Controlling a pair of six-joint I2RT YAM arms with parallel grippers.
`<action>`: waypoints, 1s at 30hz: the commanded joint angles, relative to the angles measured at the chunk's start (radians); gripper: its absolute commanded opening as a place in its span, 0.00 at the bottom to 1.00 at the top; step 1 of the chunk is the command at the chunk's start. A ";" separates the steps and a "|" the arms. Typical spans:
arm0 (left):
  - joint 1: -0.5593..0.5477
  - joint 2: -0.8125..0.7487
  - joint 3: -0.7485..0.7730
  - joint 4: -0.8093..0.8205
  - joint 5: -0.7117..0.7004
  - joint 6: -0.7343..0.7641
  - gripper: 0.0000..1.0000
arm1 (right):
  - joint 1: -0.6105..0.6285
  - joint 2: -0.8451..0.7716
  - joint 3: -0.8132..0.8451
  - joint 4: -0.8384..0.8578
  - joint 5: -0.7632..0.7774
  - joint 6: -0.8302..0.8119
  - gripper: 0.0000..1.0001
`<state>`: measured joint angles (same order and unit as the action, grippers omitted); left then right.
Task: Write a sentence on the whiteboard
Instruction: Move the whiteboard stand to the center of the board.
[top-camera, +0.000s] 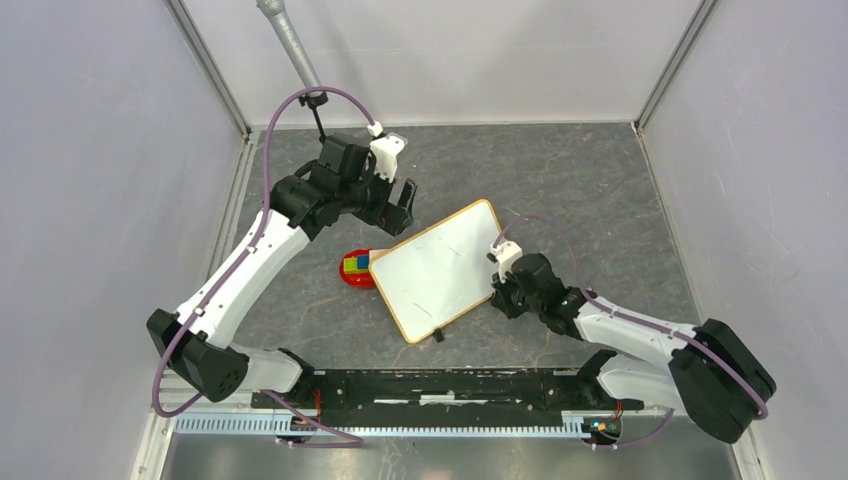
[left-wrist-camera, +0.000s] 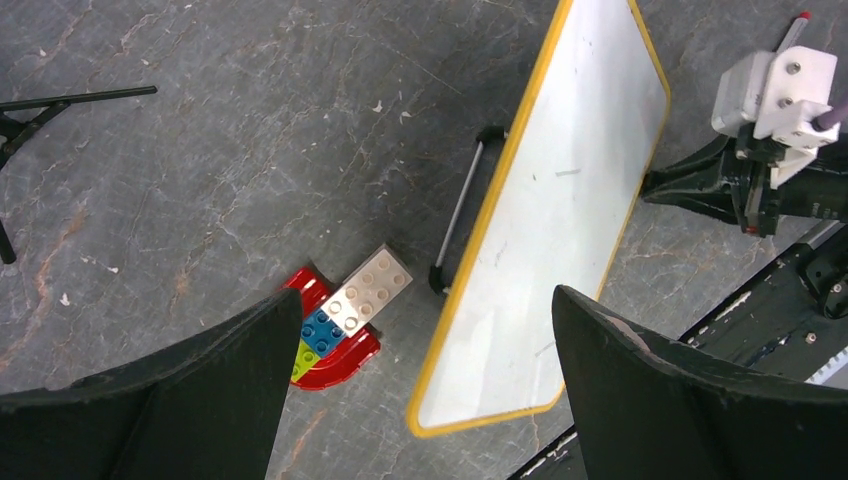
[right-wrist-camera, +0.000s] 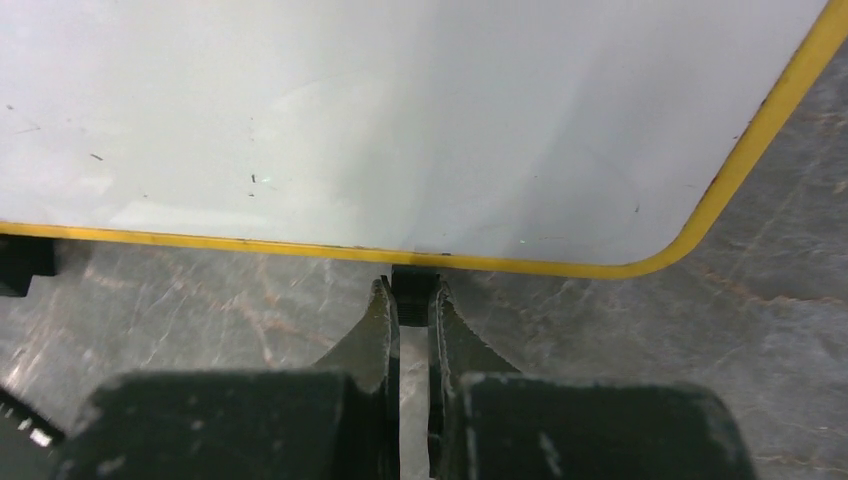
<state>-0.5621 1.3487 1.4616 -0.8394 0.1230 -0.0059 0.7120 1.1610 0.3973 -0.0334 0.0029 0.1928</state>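
Observation:
The whiteboard (top-camera: 440, 270) lies tilted at the table's middle, a white face in a thin yellow-orange frame. No sentence shows on it, only faint specks (right-wrist-camera: 250, 178). My right gripper (top-camera: 503, 292) sits at the board's right edge. In the right wrist view the gripper (right-wrist-camera: 411, 290) is shut just short of a small black clip foot (right-wrist-camera: 412, 272) under the frame. My left gripper (top-camera: 400, 205) hovers open above the board's far-left corner. Below that gripper (left-wrist-camera: 428, 300) the board (left-wrist-camera: 560, 220) runs between its wide-apart fingers (left-wrist-camera: 640, 390), untouched.
A red curved plate with stacked toy bricks (top-camera: 355, 268) lies against the board's left side, also seen from the left wrist (left-wrist-camera: 335, 325). A black wire stand (left-wrist-camera: 458, 215) lies beside the frame. A grey pole (top-camera: 290, 40) rises at the back left. Walls enclose the table.

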 joint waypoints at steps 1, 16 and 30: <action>0.006 0.010 0.022 0.007 0.033 0.028 1.00 | 0.029 -0.076 -0.112 -0.162 -0.230 0.032 0.06; 0.006 0.005 0.039 -0.008 0.098 0.026 1.00 | -0.047 -0.225 0.102 -0.365 -0.389 -0.232 0.64; 0.007 -0.013 0.066 0.008 0.167 0.036 1.00 | -0.274 -0.038 0.568 -0.770 -0.456 -0.888 0.98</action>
<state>-0.5602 1.3636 1.4719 -0.8585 0.2455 -0.0063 0.4984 1.0451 0.8856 -0.5575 -0.4152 -0.3279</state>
